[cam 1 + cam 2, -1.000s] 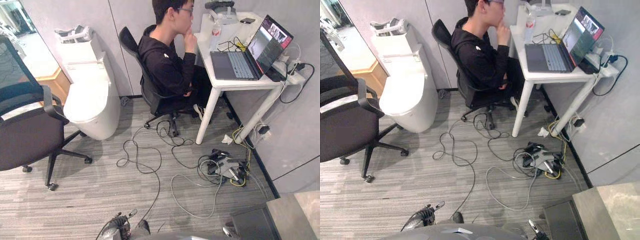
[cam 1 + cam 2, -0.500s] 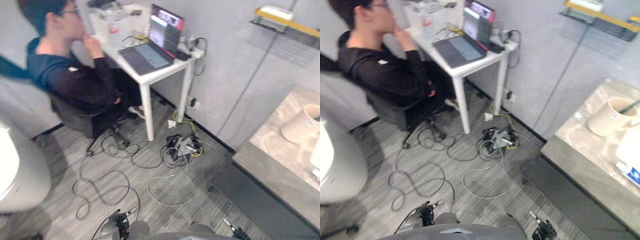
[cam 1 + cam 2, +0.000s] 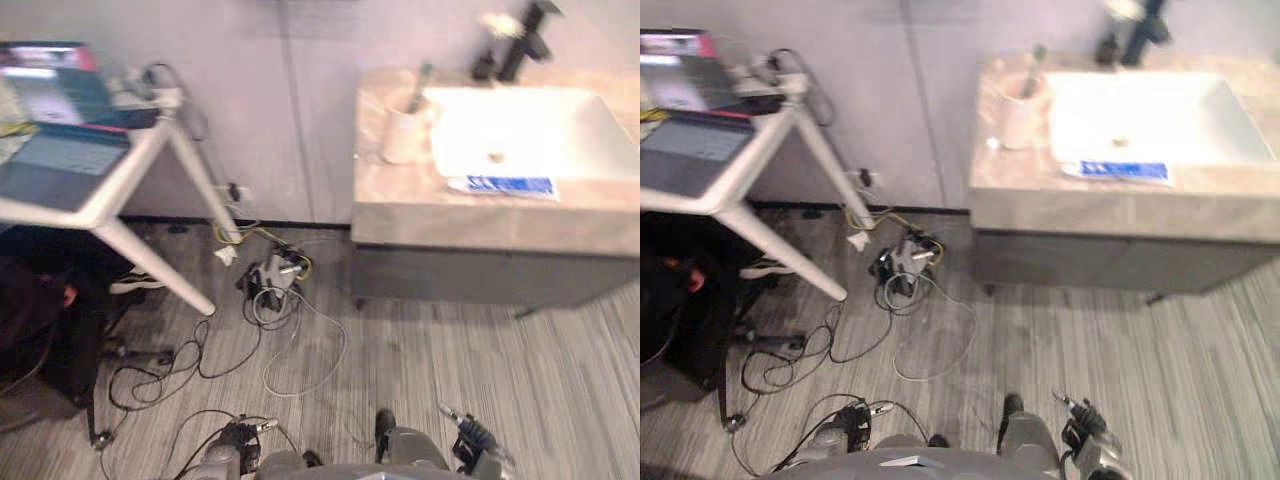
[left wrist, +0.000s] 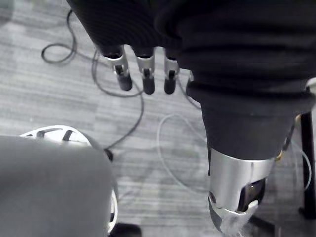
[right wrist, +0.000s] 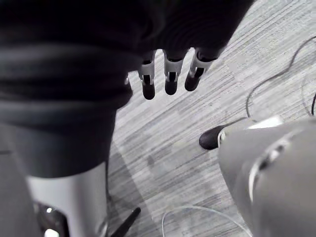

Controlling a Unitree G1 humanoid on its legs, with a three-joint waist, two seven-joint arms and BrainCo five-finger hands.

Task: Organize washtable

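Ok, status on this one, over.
Left hand and right hand open, empty. Washtable ahead, not reached; cup and blue packet by the basin. Cable tangle on floor to its left.

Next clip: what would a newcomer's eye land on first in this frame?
First the stone washtable at the upper right, with its white basin, a cup at the basin's left and a flat blue-and-white item by the front edge. Next, the tangle of cables on the floor beside a white desk bearing a laptop. The left hand and right hand hang open and empty above the floor.
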